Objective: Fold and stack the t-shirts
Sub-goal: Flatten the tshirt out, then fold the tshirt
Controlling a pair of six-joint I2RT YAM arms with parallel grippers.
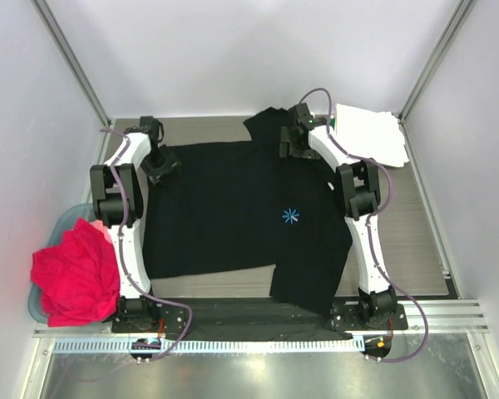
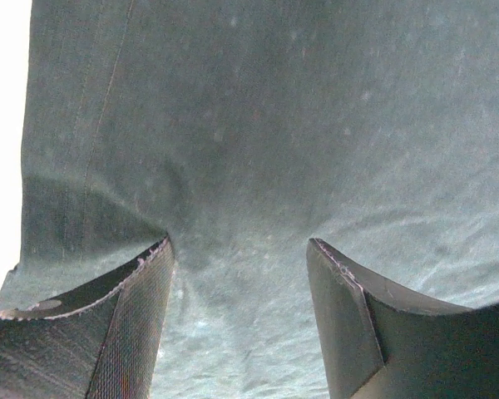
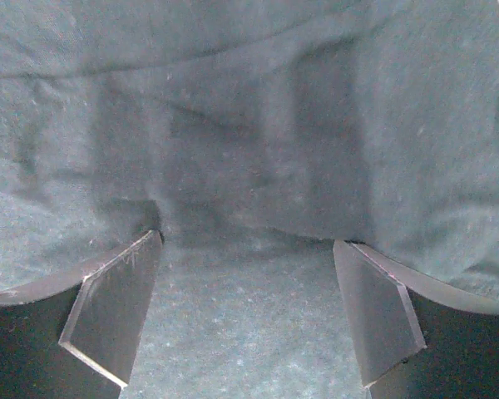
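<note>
A black t-shirt (image 1: 233, 216) with a small blue star print (image 1: 291, 216) lies spread on the table, its sleeves at the right sticking out to the back and front. My left gripper (image 1: 160, 170) is down on its far left corner. In the left wrist view the gripper (image 2: 237, 243) is open, with its fingertips (image 2: 154, 258) pressing into the cloth. My right gripper (image 1: 295, 145) is on the far edge near the sleeve. In the right wrist view it (image 3: 245, 237) is open, with the black cloth (image 3: 249, 125) lying between and beyond the fingers.
A folded white t-shirt (image 1: 368, 133) lies at the back right corner. A crumpled red and pink pile of shirts (image 1: 75, 274) fills the pale blue tub (image 1: 60, 223) at the left. The metal rail (image 1: 258, 342) runs along the near edge.
</note>
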